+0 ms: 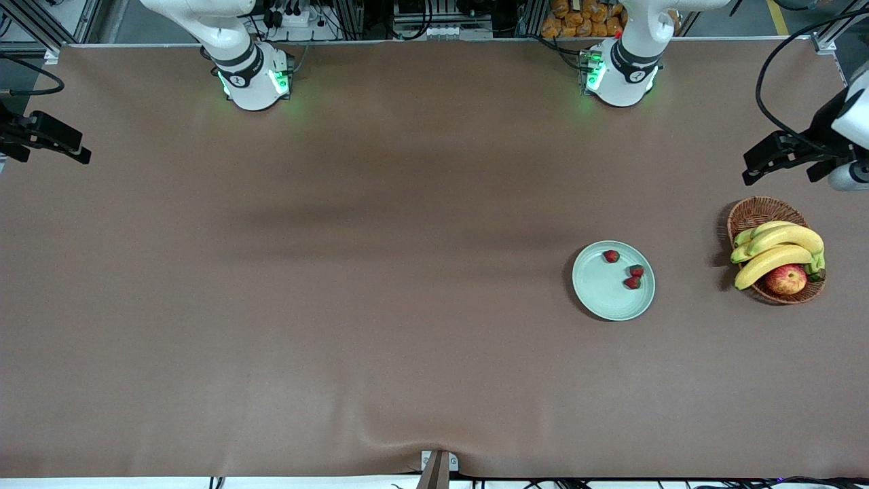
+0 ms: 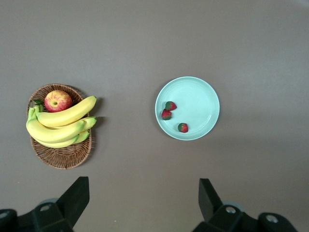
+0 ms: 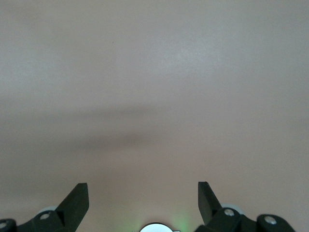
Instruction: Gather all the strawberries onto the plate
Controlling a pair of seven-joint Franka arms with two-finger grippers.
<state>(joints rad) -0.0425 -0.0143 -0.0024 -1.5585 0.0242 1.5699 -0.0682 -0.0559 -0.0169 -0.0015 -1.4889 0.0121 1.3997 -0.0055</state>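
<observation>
Wicker basket (image 1: 753,214) beside plate (image 1: 597,292) holding strawberries (image 1: 633,282), left hand (image 2: 144,195), right hand (image 3: 143,195) spread wide

White arms, black grippers, green-lit bases

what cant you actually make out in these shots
- Left gripper: the front view's edge cuts off its arm.
- Right gripper: likewise cut by the edge.
- Strawberries on the plate: too small to tell whether the closest two touch.
- Basket: bananas and apple hide its inside.
</observation>
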